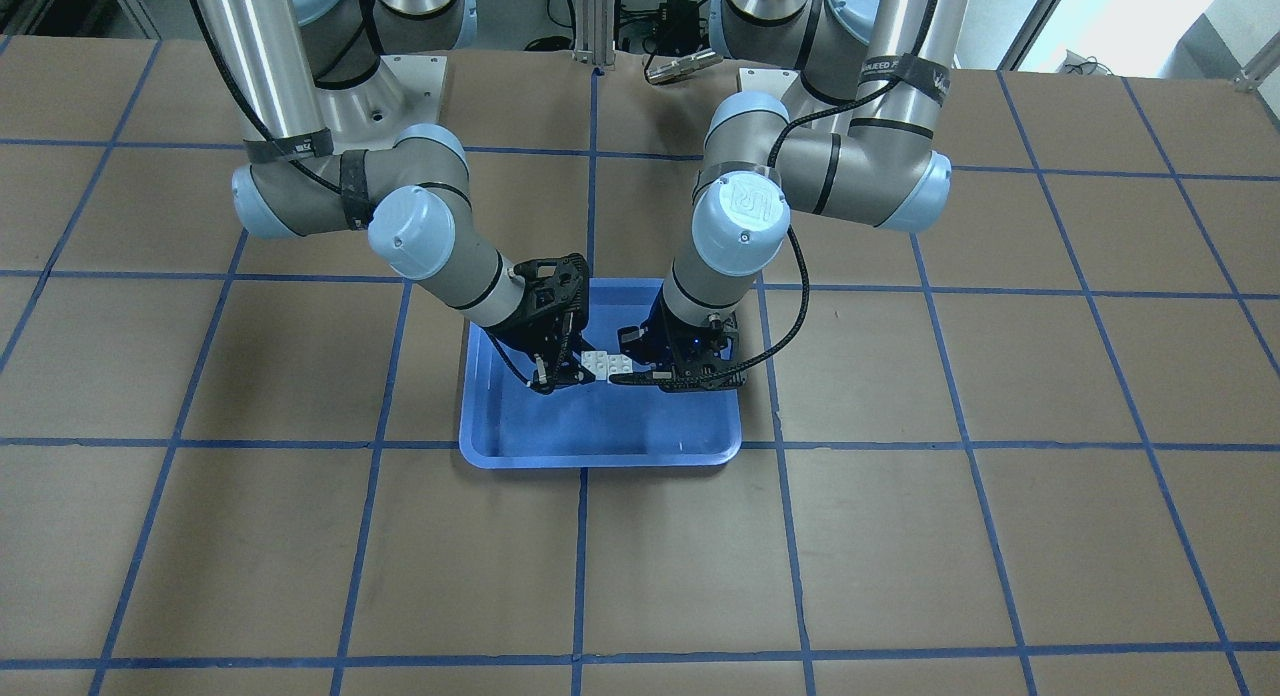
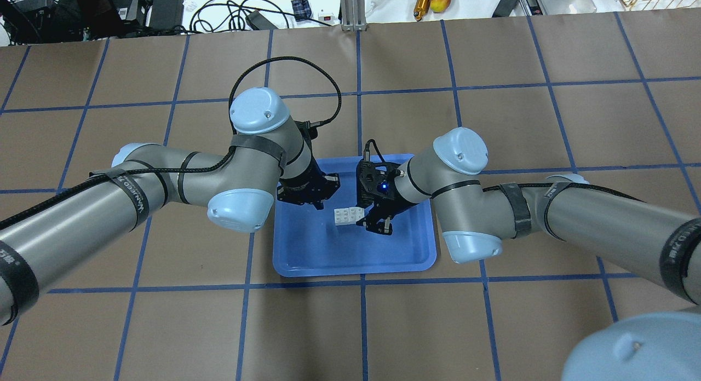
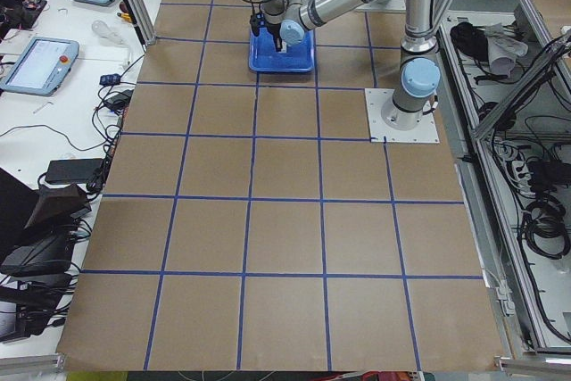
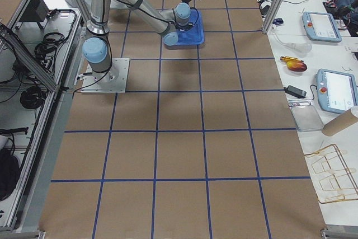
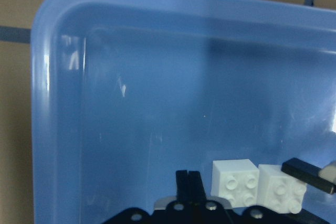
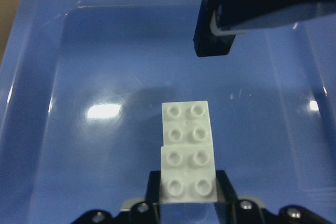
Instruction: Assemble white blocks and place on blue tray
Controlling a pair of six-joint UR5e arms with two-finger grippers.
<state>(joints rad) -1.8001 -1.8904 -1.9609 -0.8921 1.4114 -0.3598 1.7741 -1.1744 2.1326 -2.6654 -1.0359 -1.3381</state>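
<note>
Plain brown worktop (image 2: 493, 123), blue tray (image 2: 350, 271) in the middle. Left arm (image 2: 164, 175) and right arm (image 2: 575, 211) lean in from opposite sides, wrists tipped down over it. Right pincer (image 2: 366, 220) is clamped on one end of the joined white blocks (image 2: 349, 216), low over the tray floor. Left pincer (image 5: 187, 182) sits just beside them, fingers pressed together, holding nothing.

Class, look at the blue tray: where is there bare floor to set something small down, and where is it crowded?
Bare: the strip of the blue tray between the white blocks and its rim on the robot's side, and the strip along the operators'-side rim. Crowded: the middle, where the right gripper grips the blocks and the left gripper hangs beside them.
</note>
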